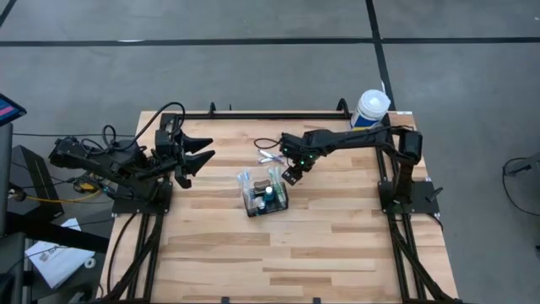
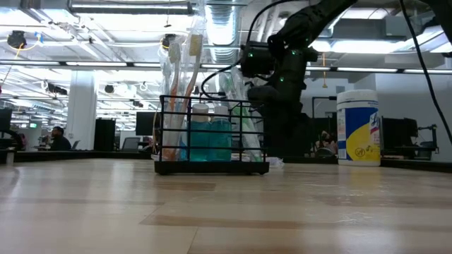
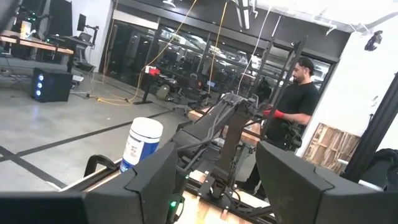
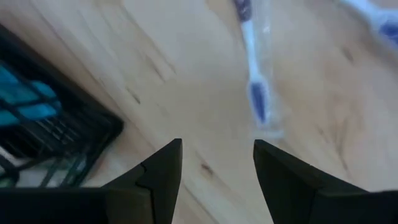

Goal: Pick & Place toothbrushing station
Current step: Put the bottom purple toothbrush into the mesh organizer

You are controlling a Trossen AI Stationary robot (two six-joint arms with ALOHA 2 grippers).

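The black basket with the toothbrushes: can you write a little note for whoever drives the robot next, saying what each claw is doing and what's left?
Left claw: open, empty, waiting at the table's left edge.
Right claw: open, empty, hovering over the table just beside the black basket.
Basket: mid-table, upright, holding toothbrushes and a blue bottle.
Two loose toothbrushes lie on the table beyond the right claw. The wipes tub stands at the back right corner.
Done: nothing is gripped now.
Left: probably picking up the loose toothbrushes and putting them in the basket.

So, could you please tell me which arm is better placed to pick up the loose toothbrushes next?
The right. Its hand hangs open beside the basket, with the loose toothbrushes just ahead of it. The left hand waits open near the table's left edge.
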